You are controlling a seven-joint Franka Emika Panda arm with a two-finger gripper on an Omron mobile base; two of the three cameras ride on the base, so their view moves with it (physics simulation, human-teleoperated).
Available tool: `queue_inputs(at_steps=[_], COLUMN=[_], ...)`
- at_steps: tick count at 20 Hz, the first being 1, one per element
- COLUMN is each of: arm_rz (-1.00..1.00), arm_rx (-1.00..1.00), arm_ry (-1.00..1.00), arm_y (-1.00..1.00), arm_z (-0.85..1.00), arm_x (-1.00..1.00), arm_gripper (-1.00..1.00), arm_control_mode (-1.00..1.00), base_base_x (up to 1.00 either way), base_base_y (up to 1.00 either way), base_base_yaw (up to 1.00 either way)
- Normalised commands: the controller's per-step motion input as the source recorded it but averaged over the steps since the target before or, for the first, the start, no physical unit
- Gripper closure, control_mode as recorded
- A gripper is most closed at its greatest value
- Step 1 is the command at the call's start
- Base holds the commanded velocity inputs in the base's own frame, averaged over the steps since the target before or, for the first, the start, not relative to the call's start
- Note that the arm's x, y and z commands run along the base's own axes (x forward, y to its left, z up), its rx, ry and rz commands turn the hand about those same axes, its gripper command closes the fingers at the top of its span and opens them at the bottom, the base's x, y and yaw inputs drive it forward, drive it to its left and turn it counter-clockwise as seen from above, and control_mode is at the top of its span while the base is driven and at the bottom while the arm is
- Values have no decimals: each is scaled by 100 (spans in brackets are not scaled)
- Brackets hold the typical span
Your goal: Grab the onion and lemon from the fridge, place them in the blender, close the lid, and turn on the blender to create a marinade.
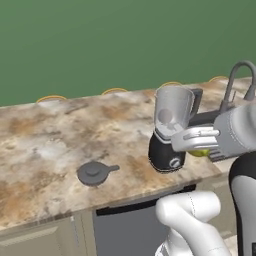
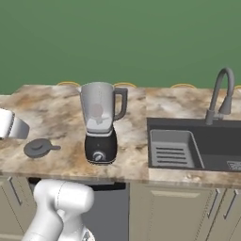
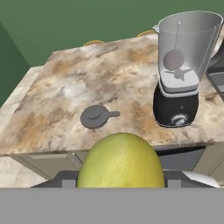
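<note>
Blender: your blender [image 1: 172, 131] stands upright near the front edge of the counter [image 1: 55, 135], its black base below and its clear jar open at the top, so you can drop things straight in from above.
Onion: a pale round ball, which you can take to be the onion [image 3: 173, 58], sits low inside the jar, so judge half of the loading done.
Lid: the lid [image 1: 94, 172] lies flat on the counter to the left of the blender and well apart from it, knob up, leaving the jar mouth free; you will need it only once both items are in.
Lemon: the lemon [image 3: 121, 163] is in your gripper [image 1: 201, 146], off the counter and out in front of it, well to the left of the blender; in the left base view only a yellow-green sliver of it peeks out beneath the hand.
Fingers: they stand fairly wide, set apart by the fruit's own width, and you hold the lemon between them; the pads themselves are hidden behind it.
Sink: the sink [image 2: 193, 146] and tap [image 2: 221, 92] sit to the blender's right, clear of your path.
Next: you most likely lift the lemon above the jar rim before you let go.
</note>
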Motion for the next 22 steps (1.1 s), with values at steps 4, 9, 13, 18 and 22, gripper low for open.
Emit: queue_inputs(at_steps=[4,9,13,18,22], arm_rz=[0,0,0,-1,-3], arm_rx=[0,0,0,0,0], arm_ry=[0,0,0,0,0], arm_y=[0,0,0,-7,-17], arm_z=[0,0,0,1,2], arm_x=[0,0,0,32,64], arm_gripper=[100,100,100,100,100], arm_control_mode=[100,100,100,-100,-100], base_base_x=[24,21,32,22,0], base_base_y=[2,0,0,0,0], base_base_yaw=[10,9,0,0,0])
